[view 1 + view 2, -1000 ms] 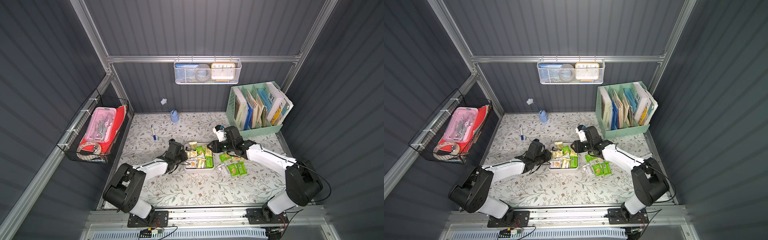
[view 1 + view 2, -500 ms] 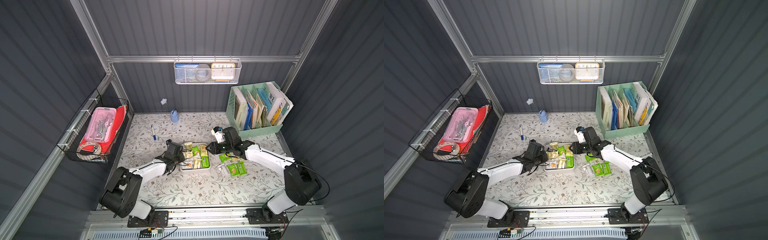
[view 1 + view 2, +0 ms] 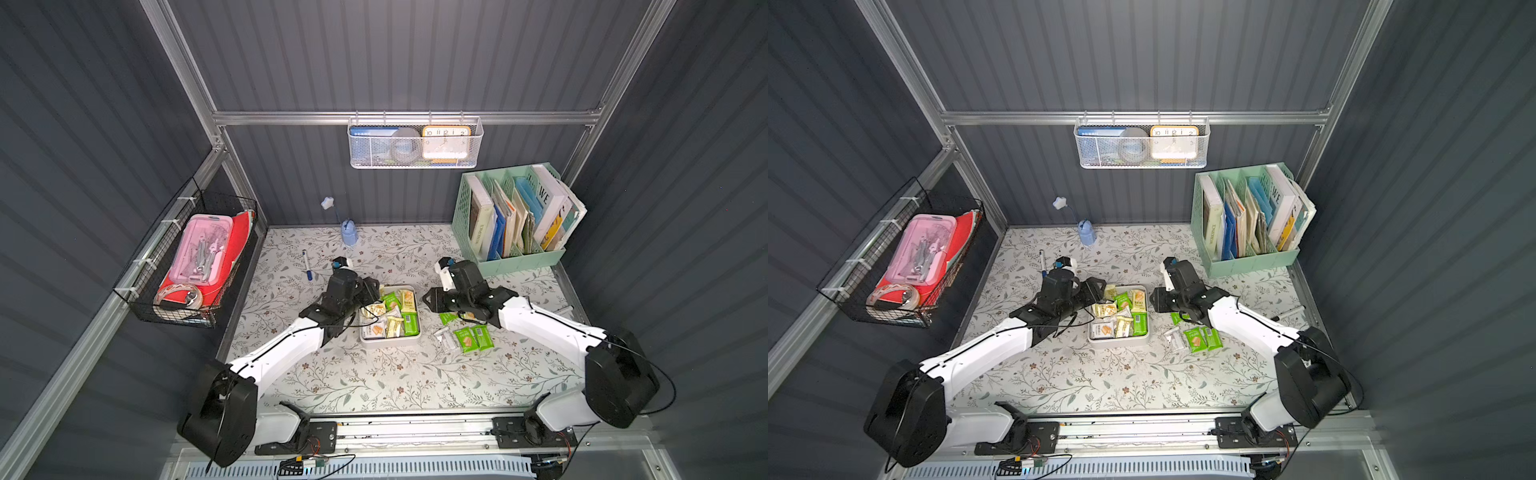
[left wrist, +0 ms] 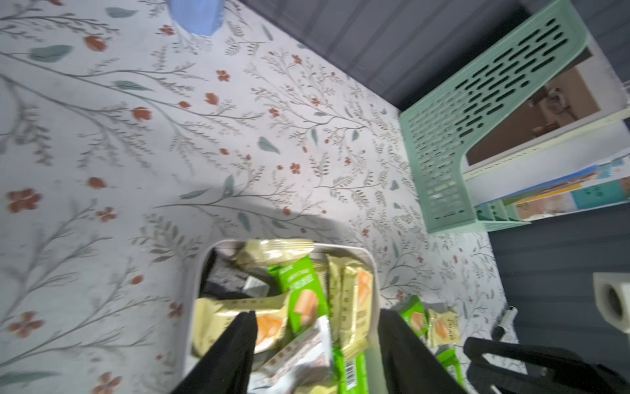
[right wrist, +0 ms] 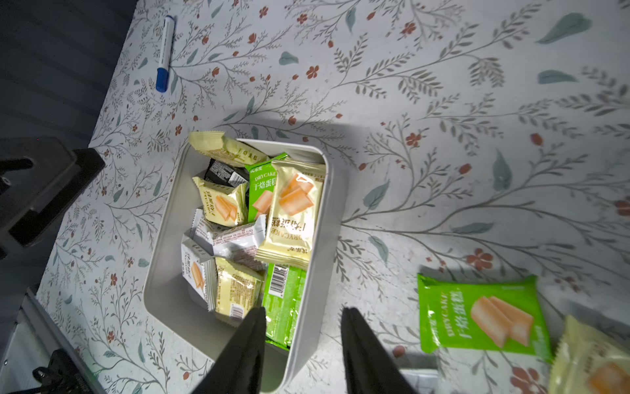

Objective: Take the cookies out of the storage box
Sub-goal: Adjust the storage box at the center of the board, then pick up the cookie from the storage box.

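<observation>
The storage box [image 3: 388, 344] [image 3: 1119, 343] is a shallow white tray at mid-table, holding several cookies [image 3: 392, 316] [image 3: 1121, 316] in green, pale yellow and white packets, plus a black one [image 5: 225, 172]. More cookies [image 3: 467, 338] [image 5: 477, 314] lie on the table to its right. My left gripper [image 3: 371, 291] [image 4: 317, 317] hangs open over the box's left side, its fingers apart above the packets and gripping nothing. At the box's right edge my right gripper [image 3: 428, 300] [image 5: 303, 310] stands open, one finger over a green packet inside, the other outside the wall [image 5: 332, 218].
A mint-green file holder [image 3: 515, 216] with books stands at the back right. A blue-capped pen [image 3: 306, 266] and a small blue bottle [image 3: 349, 232] lie behind the left arm. A black wire basket [image 3: 195, 266] hangs on the left wall, a white mesh basket [image 3: 415, 141] on the back wall.
My left gripper's jaws have spread apart over the box. The box has slid slightly to the left. The right arm has hardly moved.
</observation>
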You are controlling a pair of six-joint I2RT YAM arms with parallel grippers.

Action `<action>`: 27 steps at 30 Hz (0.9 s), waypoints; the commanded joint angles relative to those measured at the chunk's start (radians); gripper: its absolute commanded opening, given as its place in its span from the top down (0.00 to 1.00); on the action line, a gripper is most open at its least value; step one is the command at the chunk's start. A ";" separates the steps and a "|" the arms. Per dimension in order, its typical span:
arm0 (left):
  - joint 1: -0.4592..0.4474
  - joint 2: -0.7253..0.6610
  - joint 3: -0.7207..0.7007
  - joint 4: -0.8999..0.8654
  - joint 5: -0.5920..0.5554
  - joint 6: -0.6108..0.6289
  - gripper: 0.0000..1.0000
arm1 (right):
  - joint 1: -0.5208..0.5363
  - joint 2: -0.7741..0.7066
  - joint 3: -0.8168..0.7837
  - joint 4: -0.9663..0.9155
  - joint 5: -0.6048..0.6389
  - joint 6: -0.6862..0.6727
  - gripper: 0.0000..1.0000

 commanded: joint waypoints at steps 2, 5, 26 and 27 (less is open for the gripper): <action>-0.078 0.152 0.080 0.034 0.049 -0.016 0.37 | -0.024 -0.084 -0.071 -0.004 0.100 0.028 0.58; -0.106 0.243 0.115 0.063 0.045 -0.040 0.37 | -0.038 -0.148 -0.124 0.004 0.114 0.044 0.58; -0.140 0.434 0.197 0.076 0.052 -0.068 0.61 | -0.051 -0.280 -0.247 0.059 0.101 0.074 0.59; -0.142 0.436 0.198 0.081 0.055 -0.070 0.62 | -0.051 -0.279 -0.247 0.059 0.099 0.074 0.59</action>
